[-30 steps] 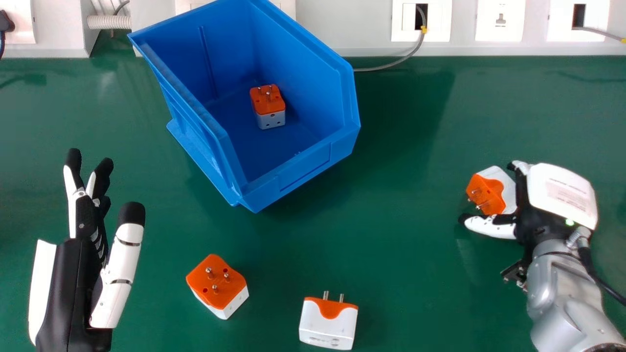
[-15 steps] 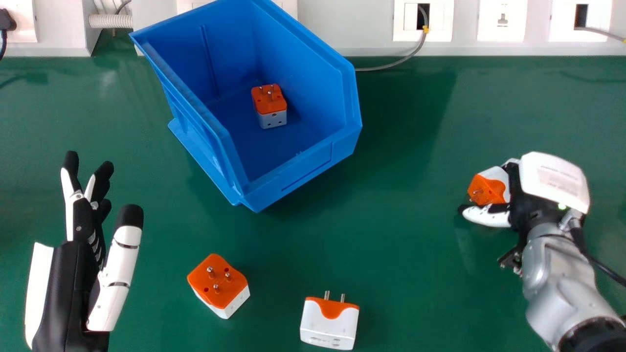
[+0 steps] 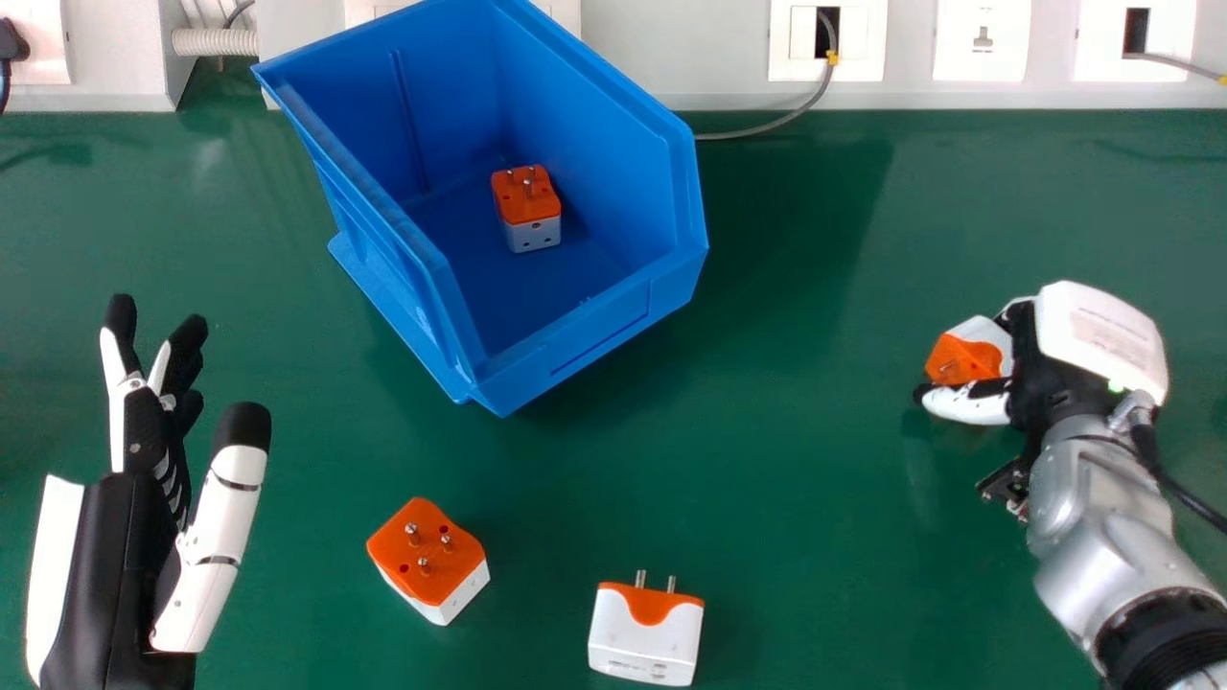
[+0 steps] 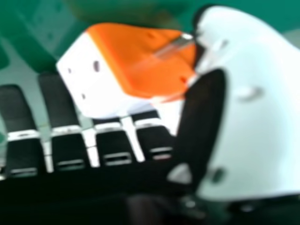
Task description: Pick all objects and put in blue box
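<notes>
My right hand (image 3: 1098,335), at the right of the head view, is closed round an orange-and-white plug adapter (image 3: 964,358), the thumb along its near side. In the right hand view the held adapter (image 4: 136,61) lies between the fingers and thumb of my right hand (image 4: 253,108), metal pin towards the thumb. The blue box (image 3: 594,331) stands at the back with one adapter (image 3: 526,206) inside. Two more rest on the table in front: one orange face up (image 3: 427,556), one white side up (image 3: 644,632). My left hand (image 3: 125,556) is open and empty at the left.
A white trunking with sockets (image 3: 709,57) runs along the back of the green table (image 3: 767,460). A grey cable (image 3: 776,123) leads from one socket down behind the box.
My right hand has moved very slightly towards the back of the table, its thumb closer against the adapter, which has shifted and turned along with it. My left hand has drifted slightly left.
</notes>
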Robot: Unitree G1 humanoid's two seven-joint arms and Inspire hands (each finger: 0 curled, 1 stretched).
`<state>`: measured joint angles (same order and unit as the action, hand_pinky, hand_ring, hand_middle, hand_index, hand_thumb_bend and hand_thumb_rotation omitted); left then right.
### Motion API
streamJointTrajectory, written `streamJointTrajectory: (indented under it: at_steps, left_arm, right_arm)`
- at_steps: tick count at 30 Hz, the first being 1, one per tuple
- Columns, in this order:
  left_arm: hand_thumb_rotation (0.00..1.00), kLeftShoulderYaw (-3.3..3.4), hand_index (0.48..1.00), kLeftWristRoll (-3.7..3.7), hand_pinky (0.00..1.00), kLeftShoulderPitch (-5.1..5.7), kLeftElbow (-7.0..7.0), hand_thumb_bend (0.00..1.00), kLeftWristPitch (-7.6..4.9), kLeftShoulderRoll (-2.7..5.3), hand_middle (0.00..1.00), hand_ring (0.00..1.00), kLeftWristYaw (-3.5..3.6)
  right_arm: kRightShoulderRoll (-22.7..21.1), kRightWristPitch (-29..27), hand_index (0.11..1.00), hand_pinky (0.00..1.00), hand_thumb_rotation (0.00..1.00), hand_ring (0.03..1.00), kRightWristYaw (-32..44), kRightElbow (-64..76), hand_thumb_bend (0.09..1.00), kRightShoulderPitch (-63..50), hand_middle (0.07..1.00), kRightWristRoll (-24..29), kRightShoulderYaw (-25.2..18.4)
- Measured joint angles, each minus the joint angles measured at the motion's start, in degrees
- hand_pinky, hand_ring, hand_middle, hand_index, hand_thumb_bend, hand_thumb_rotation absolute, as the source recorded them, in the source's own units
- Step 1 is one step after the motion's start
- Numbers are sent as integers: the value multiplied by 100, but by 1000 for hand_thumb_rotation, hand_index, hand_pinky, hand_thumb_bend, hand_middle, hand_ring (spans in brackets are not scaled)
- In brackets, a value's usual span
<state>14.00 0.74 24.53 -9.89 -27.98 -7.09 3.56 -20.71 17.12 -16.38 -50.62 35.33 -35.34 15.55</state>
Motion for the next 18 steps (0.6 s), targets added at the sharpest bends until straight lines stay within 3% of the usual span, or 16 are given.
streamJointTrajectory:
  at_steps: [2, 4, 12, 18]
  left_arm:
    - [804, 12, 955, 37, 976, 9, -15, 477, 10, 0, 961, 972, 4]
    - [805, 30, 954, 40, 975, 13, -40, 472, 18, -1, 960, 971, 5]
    - [792, 38, 947, 35, 961, 37, -91, 472, 65, 0, 956, 966, 9]
    - [784, 35, 950, 31, 959, 41, -152, 457, 126, -1, 958, 966, 9]
  right_arm:
    - [-3, -144, 528, 417, 84, 546, -122, -104, 488, 1, 628, 61, -19]
    - [-4, -260, 502, 410, 105, 543, -211, -154, 492, 6, 627, 128, -24]
    - [-25, -292, 493, 419, 114, 547, -268, -96, 491, 66, 636, 212, -41]
    - [-36, -123, 488, 373, 117, 481, -294, 1320, 487, -635, 562, 269, -165]
